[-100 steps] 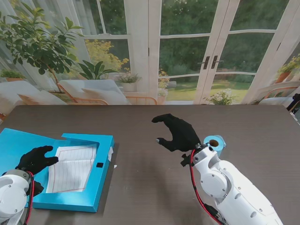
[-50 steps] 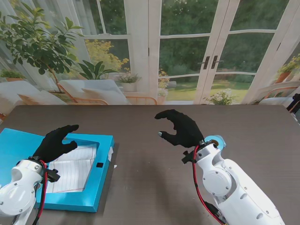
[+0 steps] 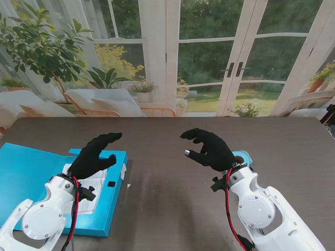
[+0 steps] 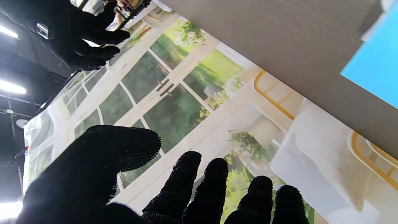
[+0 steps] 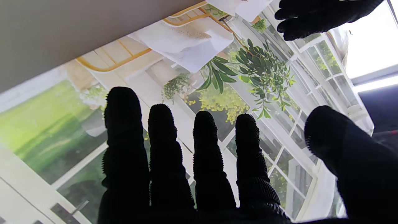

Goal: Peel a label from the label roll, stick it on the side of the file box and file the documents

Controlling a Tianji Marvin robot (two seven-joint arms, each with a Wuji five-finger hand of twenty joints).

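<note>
Stand view: file box (image 3: 112, 201) w/ documents (image 3: 99, 180) inside, both hands spread, empty.

One file box (image 3: 112, 201), one label roll (image 3: 244, 157), two robot hands

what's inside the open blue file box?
Inside the file box lies a lined sheet of paper. The left hand and its arm cover part of it.
</note>
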